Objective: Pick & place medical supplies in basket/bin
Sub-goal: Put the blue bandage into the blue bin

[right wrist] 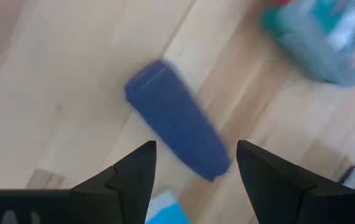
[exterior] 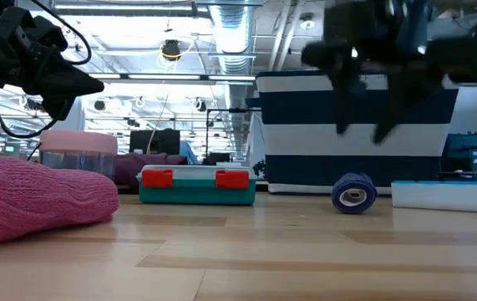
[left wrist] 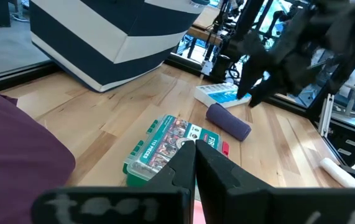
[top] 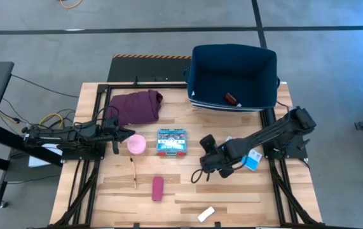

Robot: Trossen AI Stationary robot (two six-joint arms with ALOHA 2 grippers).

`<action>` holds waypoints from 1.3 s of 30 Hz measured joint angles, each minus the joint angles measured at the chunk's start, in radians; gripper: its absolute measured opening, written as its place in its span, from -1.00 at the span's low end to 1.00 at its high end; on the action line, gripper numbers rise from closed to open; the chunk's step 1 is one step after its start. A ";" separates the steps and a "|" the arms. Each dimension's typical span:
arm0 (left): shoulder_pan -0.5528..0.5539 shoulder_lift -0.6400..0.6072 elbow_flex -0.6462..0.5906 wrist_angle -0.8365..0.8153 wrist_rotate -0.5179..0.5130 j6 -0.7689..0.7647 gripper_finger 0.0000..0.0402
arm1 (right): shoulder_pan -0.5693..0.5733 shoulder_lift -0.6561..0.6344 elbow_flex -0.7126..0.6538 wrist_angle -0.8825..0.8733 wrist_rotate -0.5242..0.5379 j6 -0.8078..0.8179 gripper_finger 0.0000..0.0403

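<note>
The navy roll (right wrist: 177,127) lies on its side on the table. My right gripper (right wrist: 196,155) hovers open above it, fingers pointing down, one on each side and clear of it; the low view shows the gap between my right gripper (exterior: 363,125) and the navy roll (exterior: 353,194). In the high view my right gripper (top: 208,162) hides the roll. My left gripper (top: 130,136) is shut and empty, above the table beside the pink-lidded round container. The teal box (top: 171,142) lies between the two grippers. The navy bin (top: 194,70) stands at the far right with a red-capped vial (top: 232,98) inside.
A maroon cloth (top: 136,105) lies at the far left. A thin stick (top: 133,172), a maroon roll (top: 157,188) and a white packet (top: 206,214) lie toward the near edge. The blue-white pill organizer (top: 252,160) lies under my right arm.
</note>
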 joint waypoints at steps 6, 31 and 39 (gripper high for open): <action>0.000 0.000 0.000 -0.001 0.000 0.000 -1.00 | 0.001 0.178 0.007 0.022 0.069 -0.088 0.08; 0.000 0.000 0.000 0.000 0.000 0.000 -1.00 | -0.049 0.152 0.260 -0.285 0.202 0.021 -0.68; 0.000 0.000 0.000 0.000 0.000 0.000 -1.00 | -0.066 -0.051 0.429 -0.516 0.544 0.163 -0.62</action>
